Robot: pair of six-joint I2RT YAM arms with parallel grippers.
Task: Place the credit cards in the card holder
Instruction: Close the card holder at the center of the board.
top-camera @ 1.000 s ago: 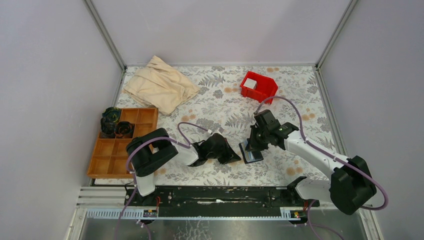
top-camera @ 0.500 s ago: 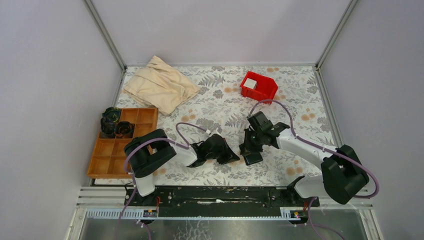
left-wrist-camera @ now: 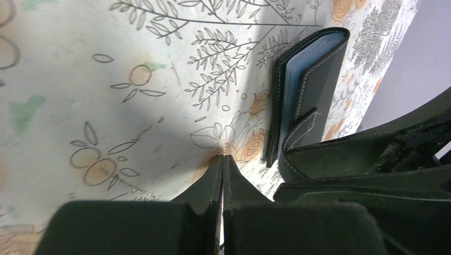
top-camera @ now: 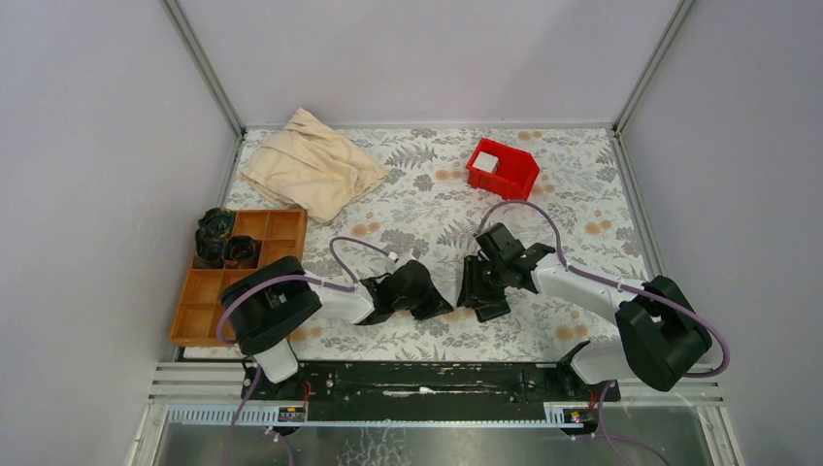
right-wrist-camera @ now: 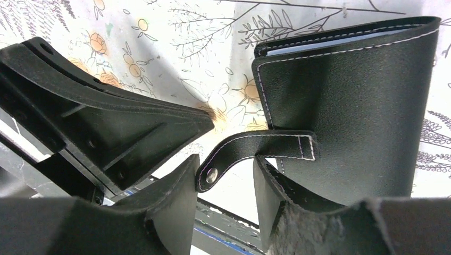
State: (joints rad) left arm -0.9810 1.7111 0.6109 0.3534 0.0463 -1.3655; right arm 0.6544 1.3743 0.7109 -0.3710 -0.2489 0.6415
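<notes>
Card holder [right-wrist-camera: 361,106] closed on flowered table [left-wrist-camera: 106,64], under the right gripper.
Blue card edge [left-wrist-camera: 291,69] shows inside it. The right gripper [right-wrist-camera: 226,167] stands open, the clasp tab [right-wrist-camera: 266,146] loose between its fingers; the left gripper [left-wrist-camera: 223,175] is pressed closed on nothing, just beside.

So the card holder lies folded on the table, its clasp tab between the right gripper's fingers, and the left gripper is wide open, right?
No: the left gripper is shut, jaws pressed together, as the left wrist view shows. The rest holds: the card holder lies folded on the table, its clasp tab between the fingers of the right gripper.
</notes>
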